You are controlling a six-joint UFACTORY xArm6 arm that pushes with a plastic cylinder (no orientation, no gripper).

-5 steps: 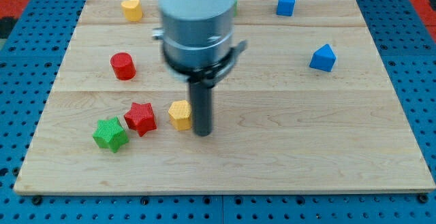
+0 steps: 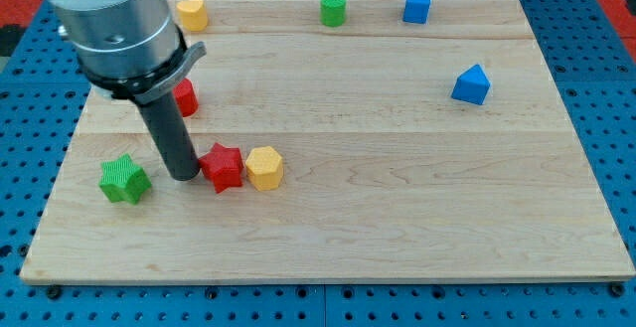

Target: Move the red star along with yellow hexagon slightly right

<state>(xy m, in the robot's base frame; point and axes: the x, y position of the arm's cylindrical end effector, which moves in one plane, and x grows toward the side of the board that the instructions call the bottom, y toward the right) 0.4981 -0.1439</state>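
The red star (image 2: 224, 166) lies on the wooden board at lower left of centre, touching the yellow hexagon (image 2: 264, 167) on its right. My tip (image 2: 184, 175) rests on the board against the red star's left side. The green star (image 2: 124, 180) lies apart to the left of my tip.
A red cylinder (image 2: 185, 97) is partly hidden behind the rod. A yellow heart-like block (image 2: 192, 13), a green cylinder (image 2: 333, 8) and a blue cube (image 2: 417, 5) line the top edge. A blue triangular block (image 2: 471, 84) sits at right.
My tip has moved from the right of the yellow hexagon to the left of the red star. The red star shifted right against the hexagon. The green star moved left.
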